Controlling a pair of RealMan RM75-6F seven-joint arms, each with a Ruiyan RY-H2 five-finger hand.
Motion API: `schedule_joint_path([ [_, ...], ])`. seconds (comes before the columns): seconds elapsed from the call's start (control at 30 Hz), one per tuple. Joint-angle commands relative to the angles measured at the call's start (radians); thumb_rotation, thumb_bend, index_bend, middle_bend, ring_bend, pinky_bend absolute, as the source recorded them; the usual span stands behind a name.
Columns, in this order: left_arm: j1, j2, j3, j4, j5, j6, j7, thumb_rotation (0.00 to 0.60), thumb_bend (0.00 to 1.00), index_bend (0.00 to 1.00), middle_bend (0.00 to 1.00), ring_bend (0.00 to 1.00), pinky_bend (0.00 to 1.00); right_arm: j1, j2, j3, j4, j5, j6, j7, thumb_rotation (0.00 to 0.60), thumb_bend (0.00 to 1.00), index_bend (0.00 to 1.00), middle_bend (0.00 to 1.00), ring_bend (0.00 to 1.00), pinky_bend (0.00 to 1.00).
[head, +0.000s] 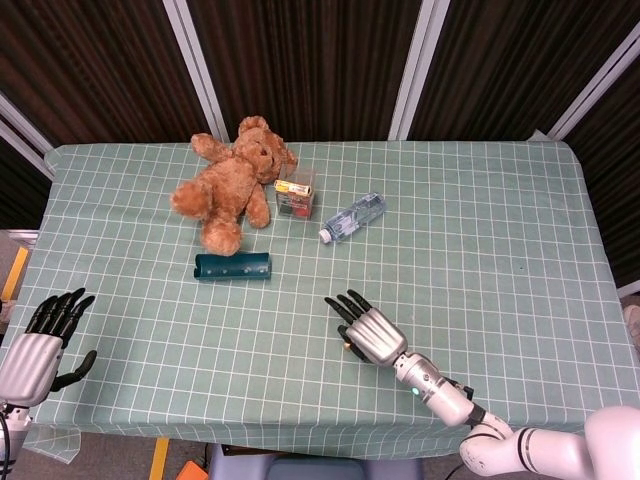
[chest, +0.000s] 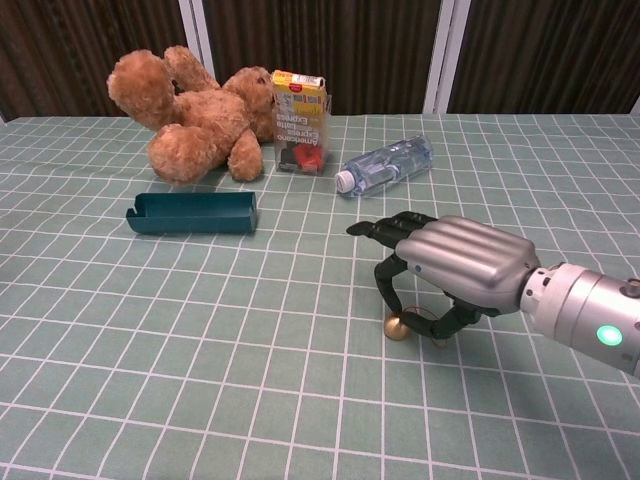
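The bell (chest: 396, 327), a small gold one, lies on the table (head: 500, 230) toward its near edge, about midway along, directly under the right hand (chest: 452, 275). That hand arches over it, palm down. In the chest view a bent finger and the thumb close in on the bell from either side and seem to touch it, but it rests on the cloth and I cannot tell whether it is truly pinched. In the head view the bell is almost hidden beneath the right hand (head: 368, 331).

The step in hand looks like the grasp itself: closing on the bell before any lift. The next move likely calls for a firm, centred pinch, since so small and round a thing could roll or squirt out sideways.

Farther toward the far edge lie a bottle (chest: 386, 164) on its side, a carton (chest: 300, 121) standing upright, a teddy (chest: 195, 112) on its back beside it, and a dark green tray (chest: 191, 212) nearer the middle.

The left hand (head: 36, 350) hangs off the near left corner, fingers spread, holding nothing.
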Motion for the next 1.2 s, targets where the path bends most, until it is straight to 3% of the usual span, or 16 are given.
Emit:
schedule_joint_path([
  [0.03, 0.000, 0.000, 0.000, 0.000, 0.000, 0.000, 0.001, 0.600, 0.38, 0.03, 0.00, 0.00, 0.07, 0.000, 0.001, -0.001, -0.002, 0.000, 0.008, 0.001, 0.600, 0.55, 0.74, 0.12, 0.00, 0.00],
  [0.2, 0.000, 0.001, -0.001, 0.001, -0.002, 0.000, -0.003, 0.600, 0.38, 0.04, 0.00, 0.00, 0.07, -0.001, 0.012, 0.000, -0.030, -0.014, 0.041, 0.019, 0.600, 0.58, 0.77, 0.14, 0.00, 0.00],
  [0.4, 0.003, 0.002, -0.012, 0.003, -0.017, 0.010, -0.005, 0.600, 0.38, 0.04, 0.00, 0.00, 0.07, 0.031, -0.006, 0.053, -0.084, 0.018, 0.034, 0.044, 0.600, 0.58, 0.77, 0.15, 0.00, 0.00],
  [0.6, 0.005, 0.004, -0.009, 0.004, -0.017, 0.007, -0.010, 0.600, 0.38, 0.04, 0.00, 0.00, 0.07, -0.024, 0.114, -0.003, -0.149, 0.013, 0.081, -0.042, 0.600, 0.58, 0.78, 0.15, 0.00, 0.00],
  [0.8, 0.002, 0.001, -0.008, -0.002, -0.011, 0.006, 0.005, 0.600, 0.38, 0.04, 0.00, 0.00, 0.07, 0.021, 0.058, 0.050, -0.162, 0.057, 0.036, 0.009, 0.600, 0.58, 0.78, 0.15, 0.00, 0.00],
  [1.2, 0.000, 0.005, -0.007, 0.000, -0.018, -0.005, 0.001, 0.600, 0.38, 0.04, 0.00, 0.00, 0.07, 0.022, 0.047, 0.034, -0.137, 0.087, 0.027, -0.020, 0.600, 0.58, 0.78, 0.15, 0.00, 0.00],
])
